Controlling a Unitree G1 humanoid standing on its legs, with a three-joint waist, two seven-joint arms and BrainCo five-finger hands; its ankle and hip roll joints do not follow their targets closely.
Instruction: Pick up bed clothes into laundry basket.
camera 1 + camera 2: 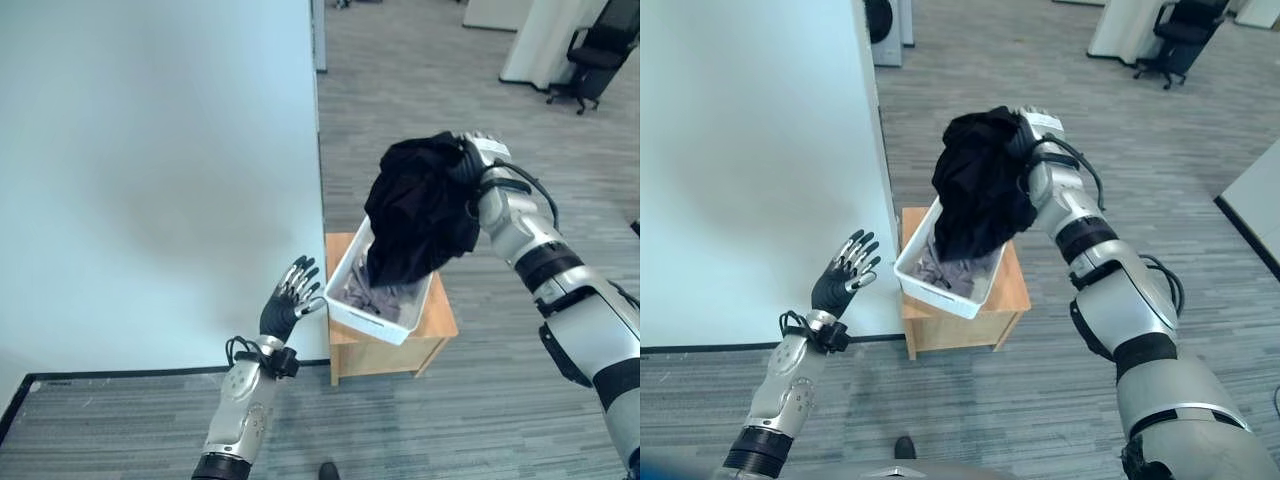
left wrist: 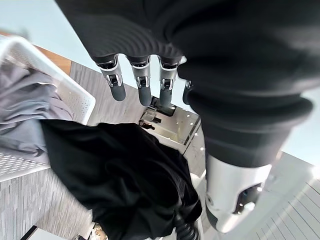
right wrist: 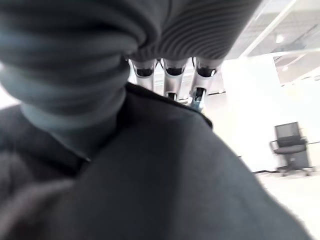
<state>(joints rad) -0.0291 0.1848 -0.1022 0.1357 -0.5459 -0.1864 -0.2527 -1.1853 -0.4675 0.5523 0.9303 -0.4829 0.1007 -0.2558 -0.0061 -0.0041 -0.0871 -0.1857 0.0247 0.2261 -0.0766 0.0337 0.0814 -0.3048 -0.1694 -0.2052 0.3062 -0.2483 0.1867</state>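
A pale wall (image 1: 150, 170) takes up the left, grey plank floor (image 1: 420, 60) the rest, with a black office chair (image 1: 598, 50) far back. Beside the wall the left hand (image 1: 290, 298) is raised, fingers straight and spread, holding nothing. Next comes a small wooden desk (image 1: 440, 322) carrying the white laundry basket (image 1: 345, 310) (grey clothes (image 1: 375, 297) already lie inside). Above the basket the right hand (image 1: 478, 158) clutches a black garment (image 1: 415, 210), which hangs bunched down to the basket.
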